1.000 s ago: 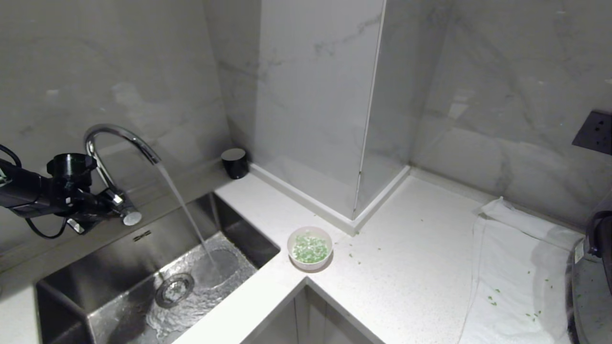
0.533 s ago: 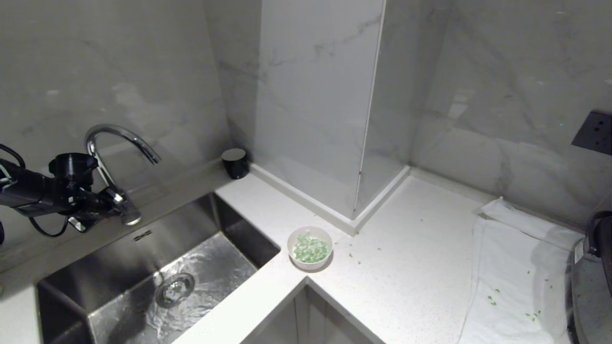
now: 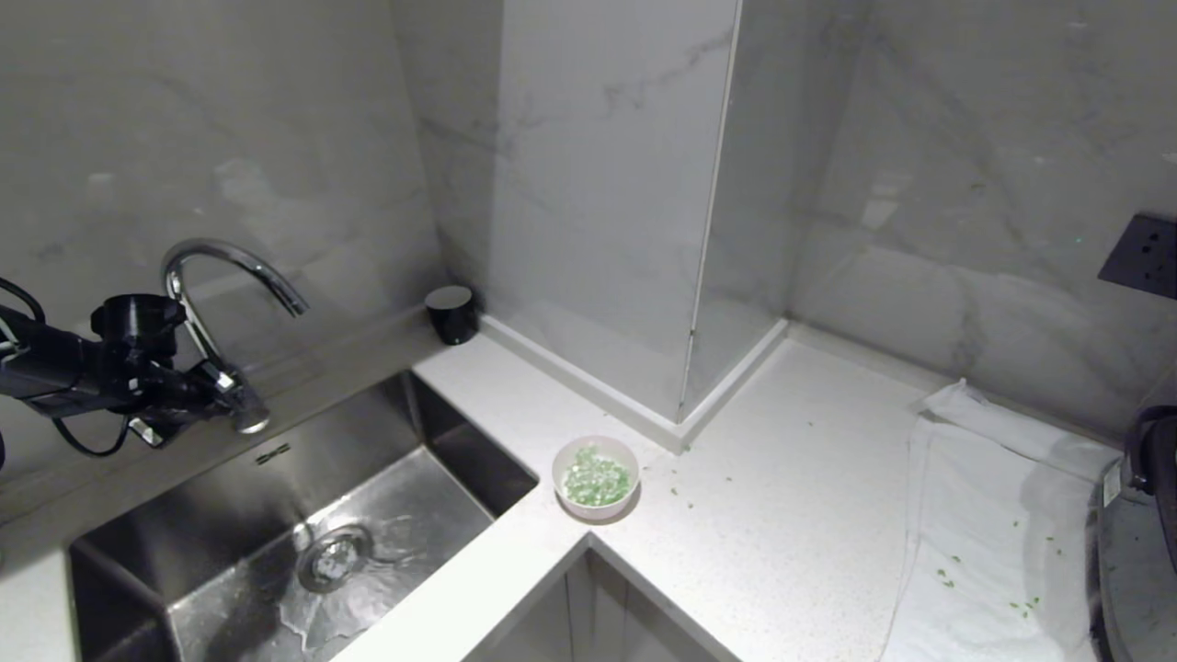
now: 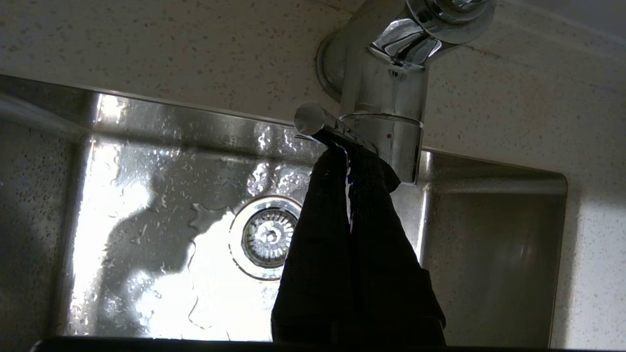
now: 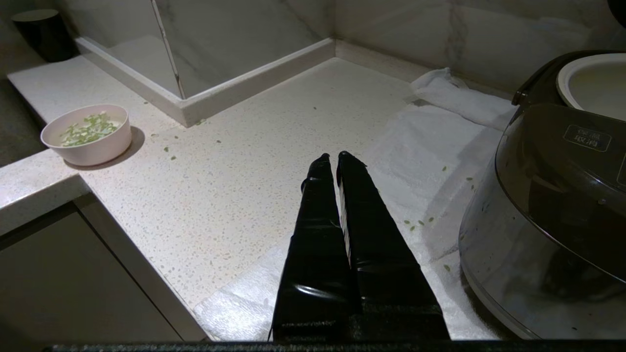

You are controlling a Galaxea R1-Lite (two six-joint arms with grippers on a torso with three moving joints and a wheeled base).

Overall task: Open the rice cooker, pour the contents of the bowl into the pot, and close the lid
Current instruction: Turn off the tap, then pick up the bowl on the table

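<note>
The small pale bowl (image 3: 596, 476) stands on the white counter near the sink corner, with chopped green contents (image 3: 598, 482) in it; the right wrist view shows the bowl (image 5: 88, 134) too. The dark rice cooker (image 5: 552, 210) sits at the far right on a white towel; the head view shows only its edge (image 3: 1136, 561). Behind its button panel a pale round inside (image 5: 594, 83) shows, seemingly the pot. I cannot make out the lid. My left gripper (image 3: 210, 393) is shut, tips against the faucet lever (image 4: 313, 122). My right gripper (image 5: 332, 157) hangs shut and empty over the towel's edge.
The chrome faucet (image 3: 230, 267) arches over the wet steel sink (image 3: 276, 515) with its drain (image 4: 266, 237). A black cup (image 3: 451, 313) stands at the back corner. The white towel (image 3: 993, 515) and counter carry stray green bits. A wall socket (image 3: 1140, 253) is at the right.
The water stream from the faucet has stopped and the sink is draining. The lever end under my left gripper has dropped slightly. Bowl and right arm have not moved.
</note>
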